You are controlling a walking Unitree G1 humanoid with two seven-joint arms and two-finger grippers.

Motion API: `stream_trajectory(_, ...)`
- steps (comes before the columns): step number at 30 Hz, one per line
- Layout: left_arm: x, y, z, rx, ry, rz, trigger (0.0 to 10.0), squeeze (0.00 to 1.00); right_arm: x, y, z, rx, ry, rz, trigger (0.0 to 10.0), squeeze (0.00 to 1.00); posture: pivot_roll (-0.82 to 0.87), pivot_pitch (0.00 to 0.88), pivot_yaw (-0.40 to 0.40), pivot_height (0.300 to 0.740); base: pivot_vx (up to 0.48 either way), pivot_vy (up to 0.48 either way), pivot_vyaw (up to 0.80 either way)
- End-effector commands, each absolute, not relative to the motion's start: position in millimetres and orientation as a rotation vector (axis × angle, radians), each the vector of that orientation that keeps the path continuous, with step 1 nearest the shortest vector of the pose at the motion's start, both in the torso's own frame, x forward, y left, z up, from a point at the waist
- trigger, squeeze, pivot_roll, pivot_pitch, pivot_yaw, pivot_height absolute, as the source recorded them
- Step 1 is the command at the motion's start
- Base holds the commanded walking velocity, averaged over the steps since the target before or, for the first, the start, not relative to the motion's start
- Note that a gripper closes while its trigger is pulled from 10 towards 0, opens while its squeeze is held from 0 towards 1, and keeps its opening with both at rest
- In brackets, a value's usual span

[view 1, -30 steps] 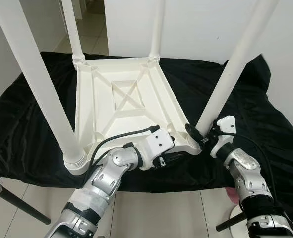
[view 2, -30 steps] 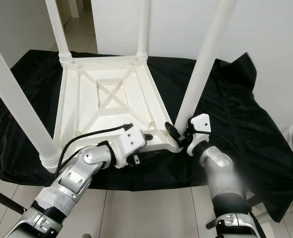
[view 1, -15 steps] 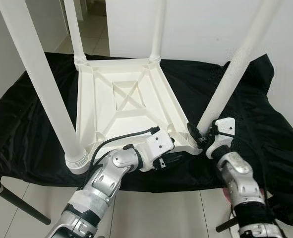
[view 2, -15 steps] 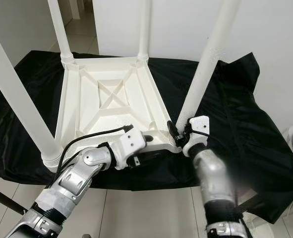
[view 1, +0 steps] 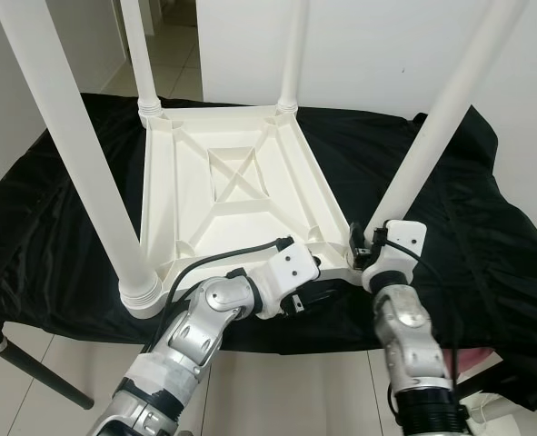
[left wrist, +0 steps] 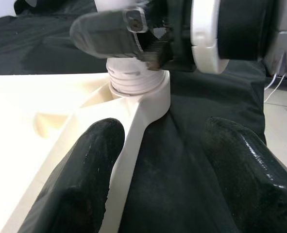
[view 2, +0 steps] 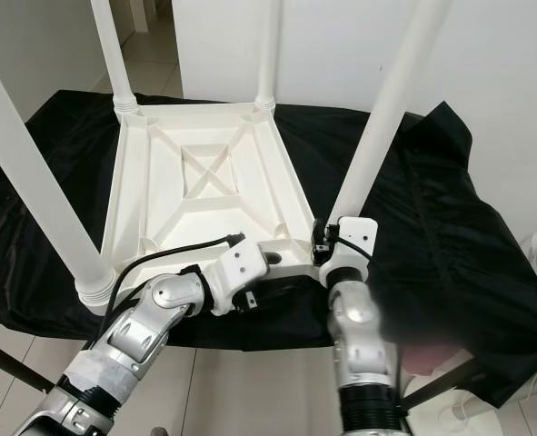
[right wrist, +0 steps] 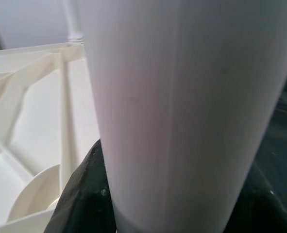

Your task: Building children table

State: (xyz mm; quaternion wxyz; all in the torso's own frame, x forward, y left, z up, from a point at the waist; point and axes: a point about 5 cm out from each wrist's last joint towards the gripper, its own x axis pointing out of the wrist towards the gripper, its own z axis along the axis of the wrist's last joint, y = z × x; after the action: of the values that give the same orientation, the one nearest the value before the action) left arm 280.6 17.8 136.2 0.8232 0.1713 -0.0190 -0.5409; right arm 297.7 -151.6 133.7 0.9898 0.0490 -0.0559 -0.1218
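Here the right hand (view 1: 362, 252) clasps the base of the near-right leg (view 1: 436, 123), one black finger on each side of the white tube, just above the ribbed collar where the leg enters its socket. In the right wrist view the leg (right wrist: 182, 107) stands between the two dark fingers (right wrist: 85, 194), which press against it. The left hand (left wrist: 153, 170) sits at the near edge of the children table (view 1: 232, 182), close to the same corner, its fingers spread: one fingertip (left wrist: 80, 179) lies on the inner side of the white rim, the other on the black cloth (view 1: 50, 218) outside it, with the rim passing between them. Whether either finger presses the rim cannot be told. The left wrist view also shows the corner socket (left wrist: 136, 90) with the right hand directly above it.

The children table, of white plastic, lies upside down on the counter, its ribbed underside with an X-shaped brace facing up. Four white legs rise from its corners: the near-left leg (view 1: 73, 145), the far-left leg (view 1: 139, 54), the far-right leg (view 1: 293, 54) and the one being held, which leans outward to the right. The black cloth covers the whole counter and hangs over its edges. Beyond it stand a white wall (view 1: 377, 45) and a tiled floor (view 1: 173, 64).
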Motion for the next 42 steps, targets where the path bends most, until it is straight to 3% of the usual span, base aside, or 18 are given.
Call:
stream_trajectory(1, 281, 17, 135, 0.369, -0.036, -1.11, 10.0, 0.0, 290, -164, 119, 0.129, -0.049, -0.359, 10.0, 0.0, -0.03, 0.026, -0.051, 0.74, 0.0, 0.0, 0.0)
stream_trajectory(9, 281, 20, 134, 0.37, -0.03, -1.101, 10.0, 0.0, 289, -169, 121, 0.127, -0.044, -0.363, 10.0, 0.0, -0.03, 0.032, -0.051, 0.74, 0.0, 0.0, 0.0)
stream_trajectory(10, 281, 21, 134, 0.37, -0.029, -1.098, 10.0, 0.0, 289, -169, 121, 0.132, -0.046, -0.356, 10.0, 0.2, -0.03, 0.032, -0.051, 0.74, 0.0, 0.0, 0.0)
stream_trajectory(12, 282, 21, 135, 0.367, -0.029, -1.094, 10.0, 0.0, 288, -169, 122, 0.126, -0.053, -0.365, 10.0, 0.2, -0.03, 0.033, -0.051, 0.74, 0.0, 0.0, 0.0)
stream_trajectory(13, 281, 21, 135, 0.365, -0.03, -1.093, 10.0, 0.0, 287, -167, 127, 0.151, -0.089, -0.33, 10.0, 1.0, -0.03, 0.034, -0.051, 0.74, 0.0, 0.0, 0.0)
stream_trajectory(25, 281, 22, 134, 0.371, -0.025, -1.093, 10.0, 0.0, 285, -172, 131, 0.186, -0.112, -0.209, 10.0, 1.0, -0.03, 0.038, -0.052, 0.74, 0.0, 0.0, 0.0)
stream_trajectory(26, 281, 22, 134, 0.371, -0.025, -1.091, 10.0, 0.0, 284, -173, 132, 0.187, -0.114, -0.168, 10.0, 0.0, -0.03, 0.04, -0.053, 0.74, 0.0, 0.0, 0.0)
stream_trajectory(34, 282, 22, 135, 0.369, -0.024, -1.088, 10.0, 0.0, 285, -181, 129, 0.124, -0.099, 0.055, 10.0, 0.0, -0.03, 0.044, -0.044, 0.74, 0.0, 0.0, 0.0)
stream_trajectory(36, 283, 22, 136, 0.371, -0.026, -1.088, 10.0, 0.0, 287, -182, 129, 0.051, -0.093, 0.207, 10.0, 0.0, -0.04, 0.043, -0.036, 0.74, 0.0, 0.0, 0.0)
stream_trajectory(42, 285, 22, 138, 0.375, -0.032, -1.088, 10.0, 0.0, 294, -186, 133, -0.079, -0.087, 0.368, 10.0, 0.0, -0.04, 0.045, -0.033, 0.74, 0.0, 0.0, 0.0)
